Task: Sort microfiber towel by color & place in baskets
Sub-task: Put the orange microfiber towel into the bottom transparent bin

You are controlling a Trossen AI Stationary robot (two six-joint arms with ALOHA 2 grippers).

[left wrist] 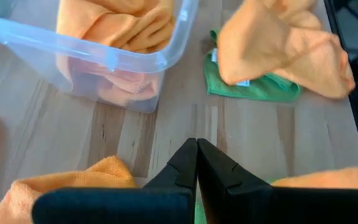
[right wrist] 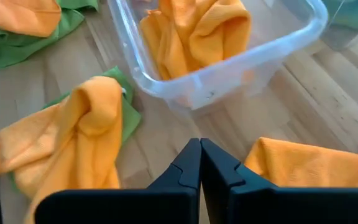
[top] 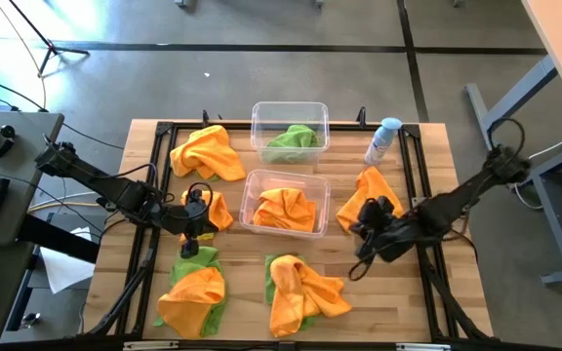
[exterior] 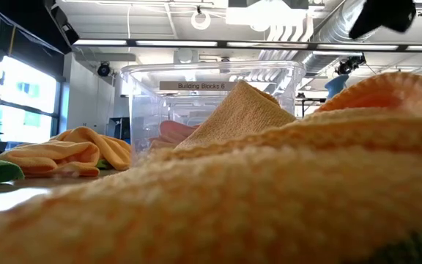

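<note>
**Two tubs, cloths scattered around them**

Grey floor is framing the wooden table [top: 105, 253] we are working at, with a desk and keyboard off to our left. Near the far edge we are seeing one clear basket [top: 290, 109] holding a lime green cloth [top: 294, 141]. Just in front of it the second basket [top: 248, 200] is sitting with orange cloths [top: 286, 208] piled inside; the low view is looking through its wall, past an orange cloth lying right against the lens.

Our left gripper [top: 191, 237] is hovering over the table's left side with its fingers pressed together and nothing between them, just beside a small orange cloth [top: 215, 206]. Our right gripper [top: 363, 226] is hanging right of the nearer basket, its fingers also closed together and empty, at the edge of another orange cloth [top: 371, 187].

Loose cloths are lying around us: a big orange one [top: 206, 153] at the far left, an orange one over a green one [top: 195, 292] at the near left, and an orange one [top: 301, 290] draped over green near the front centre. A pale spray bottle [top: 382, 139] is standing at the far right.
</note>
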